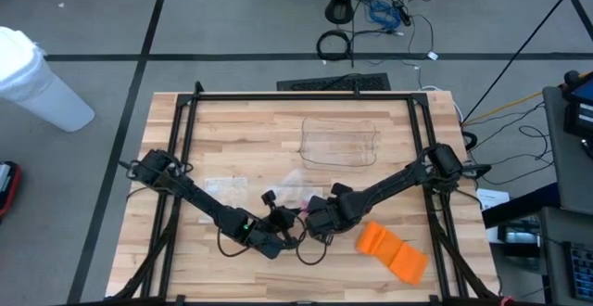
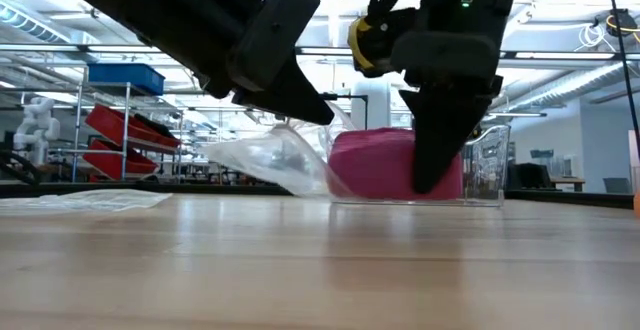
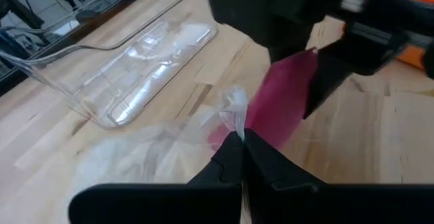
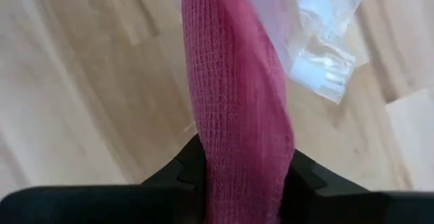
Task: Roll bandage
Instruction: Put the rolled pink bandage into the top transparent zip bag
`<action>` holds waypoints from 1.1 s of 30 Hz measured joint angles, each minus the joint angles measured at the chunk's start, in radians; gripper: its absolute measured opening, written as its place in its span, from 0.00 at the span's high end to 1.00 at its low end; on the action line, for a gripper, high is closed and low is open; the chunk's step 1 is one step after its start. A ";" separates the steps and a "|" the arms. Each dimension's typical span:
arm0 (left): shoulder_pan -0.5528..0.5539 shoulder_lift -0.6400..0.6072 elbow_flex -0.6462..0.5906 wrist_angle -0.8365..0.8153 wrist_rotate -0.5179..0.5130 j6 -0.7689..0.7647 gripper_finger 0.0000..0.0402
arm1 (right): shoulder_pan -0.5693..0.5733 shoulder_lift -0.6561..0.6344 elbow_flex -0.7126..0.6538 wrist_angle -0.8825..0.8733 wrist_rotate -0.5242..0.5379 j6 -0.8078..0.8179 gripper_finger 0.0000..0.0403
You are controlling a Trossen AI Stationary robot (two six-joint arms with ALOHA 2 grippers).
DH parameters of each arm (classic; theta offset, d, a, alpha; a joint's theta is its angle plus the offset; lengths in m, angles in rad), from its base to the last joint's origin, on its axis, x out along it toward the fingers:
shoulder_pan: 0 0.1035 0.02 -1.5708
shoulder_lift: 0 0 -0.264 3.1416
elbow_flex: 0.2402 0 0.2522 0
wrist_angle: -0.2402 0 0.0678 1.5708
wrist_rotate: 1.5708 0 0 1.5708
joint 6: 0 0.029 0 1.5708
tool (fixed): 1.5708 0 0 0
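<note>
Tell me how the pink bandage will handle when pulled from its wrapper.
Probably soft and floppy: the bandage is woven mesh, pinched in the right gripper. Likely light. The wrapper, shut in the left gripper, looks thin and may slip.

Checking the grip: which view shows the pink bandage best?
Right wrist view: the pink bandage fills the frame, clamped by the right gripper. Low and left wrist views show it partly hidden; the high view barely shows it.

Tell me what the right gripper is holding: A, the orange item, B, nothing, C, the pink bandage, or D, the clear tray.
C: in the right wrist view the pink bandage runs between the right gripper's dark fingers, which are closed on it; the orange item lies apart on the table.
</note>
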 joint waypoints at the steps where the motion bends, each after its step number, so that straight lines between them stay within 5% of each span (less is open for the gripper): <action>1: 0.002 0.000 0.000 0.000 0.000 -0.001 1.00 | 0.000 0.000 0.000 0.011 -0.013 -0.006 0.75; 20: 0.015 0.000 0.000 0.039 -0.003 -0.055 1.00 | -0.050 0.000 -0.001 0.115 -0.044 -0.063 0.75; 33: 0.014 0.000 0.000 -0.109 0.061 -0.236 1.00 | -0.050 -0.009 -0.001 0.090 -0.002 -0.032 0.75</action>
